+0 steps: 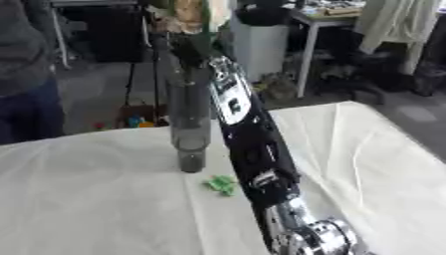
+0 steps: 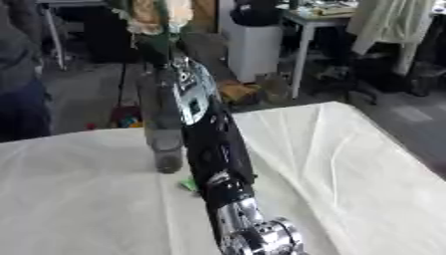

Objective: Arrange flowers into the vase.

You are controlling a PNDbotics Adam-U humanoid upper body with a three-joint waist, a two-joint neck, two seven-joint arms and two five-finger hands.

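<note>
The vase (image 1: 189, 124), tall, dark and likely tippy, was stood on the white table (image 1: 87, 199). A pale flower (image 1: 187, 12) was held above its mouth by the right hand (image 1: 193, 47); finger state could not be told. The soft stem was judged best gripped low.

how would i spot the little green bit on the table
Find the white-clothed table and the tall dark glass vase standing near its middle. Beside the vase's foot, next to the robot's black arm, lies a small bright green scrap, the only green thing on the cloth.
</note>
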